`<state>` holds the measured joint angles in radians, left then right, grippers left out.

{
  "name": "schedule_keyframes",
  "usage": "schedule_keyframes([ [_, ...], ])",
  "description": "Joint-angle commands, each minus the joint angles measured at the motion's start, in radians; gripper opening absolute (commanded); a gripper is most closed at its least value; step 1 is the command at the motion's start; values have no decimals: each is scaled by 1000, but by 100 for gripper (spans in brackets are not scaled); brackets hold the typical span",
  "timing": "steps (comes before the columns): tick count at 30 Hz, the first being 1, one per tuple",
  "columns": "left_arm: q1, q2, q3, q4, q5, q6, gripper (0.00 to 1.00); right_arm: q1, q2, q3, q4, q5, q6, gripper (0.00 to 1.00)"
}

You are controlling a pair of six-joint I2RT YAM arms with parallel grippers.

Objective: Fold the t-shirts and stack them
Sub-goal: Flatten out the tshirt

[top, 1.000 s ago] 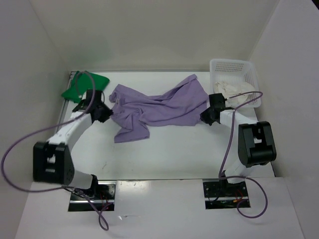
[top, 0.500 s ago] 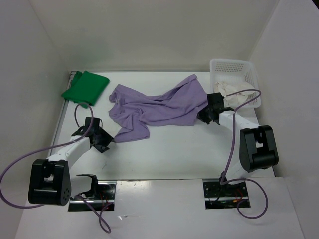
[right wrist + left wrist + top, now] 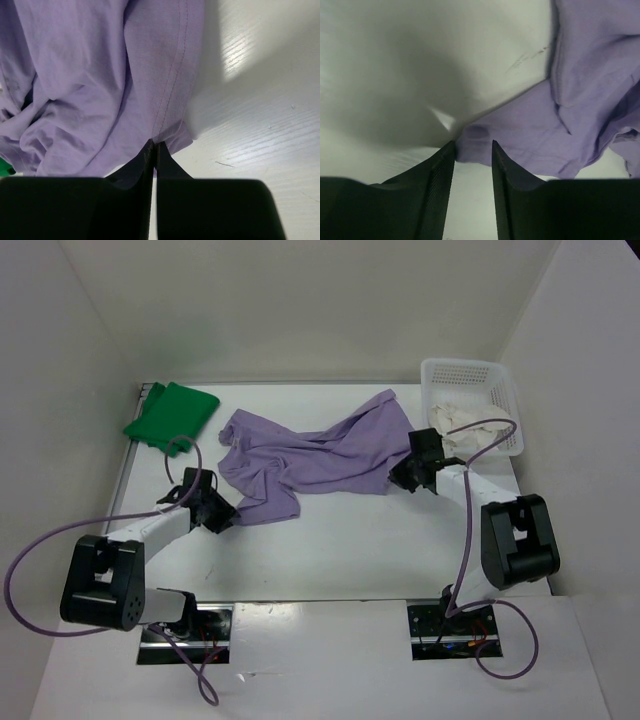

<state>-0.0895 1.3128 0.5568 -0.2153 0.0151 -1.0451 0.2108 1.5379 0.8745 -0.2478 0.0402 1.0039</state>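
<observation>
Item 1. Lavender shirt [image 3: 320, 455]: spread loose and rumpled across the middle of the counter [image 3: 340, 540], running from centre left up to the upper right of the top view. One lobe hangs down toward the lower left. Unfolded, with many creases.

Item 2. Green shirt [image 3: 172, 415]: folded flat in the upper left corner of the counter, apart from the lavender shirt.

Item 3. Cream-white shirt [image 3: 465, 422]: bunched inside the white lattice basket [image 3: 470, 368] at the upper right, just beside the lavender shirt's upper end.

Item 4. Left pincer [image 3: 228, 515]: low over the counter at centre left, its tips at the lower-left lobe of the lavender shirt. In the left wrist view [image 3: 472, 145] the two dark fingers [image 3: 437, 175] stand parted with a moderate gap. A rounded corner of the lavender shirt [image 3: 540, 145] lies right at the tips, not clamped. Nothing is held.

Item 5. Right pincer [image 3: 396, 478]: at the right edge of the lavender shirt, below the basket. In the right wrist view [image 3: 153, 145] the fingers [image 3: 140, 165] are pressed together with no gap, nipping the stitched hem of the lavender shirt [image 3: 100, 85], which fans away toward the top of the frame.

Item 6. Cables [image 3: 30, 580]: purple, looping from each arm.
</observation>
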Motion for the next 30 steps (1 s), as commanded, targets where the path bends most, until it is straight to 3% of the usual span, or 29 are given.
schedule_keyframes([
  [1,-35,37,28,-2,-47,20,41,12,-55,-3,10,24,-10,2],
  [10,-46,53,69,-45,-89,11,2,12,-85,-3,-8,46,-10,2],
  [15,-46,-62,173,-185,-101,54,0,22,-130,56,-94,85,-62,2],
  [19,8,-194,378,-335,-11,125,0,55,-232,156,-260,153,-117,1],
  [24,30,-204,749,-469,-1,191,0,88,-378,309,-404,153,-152,0],
  [27,30,-173,918,-499,-6,212,0,153,-387,498,-502,167,-180,0],
  [30,30,-116,1197,-545,-59,227,0,191,-387,726,-576,191,-228,0],
])
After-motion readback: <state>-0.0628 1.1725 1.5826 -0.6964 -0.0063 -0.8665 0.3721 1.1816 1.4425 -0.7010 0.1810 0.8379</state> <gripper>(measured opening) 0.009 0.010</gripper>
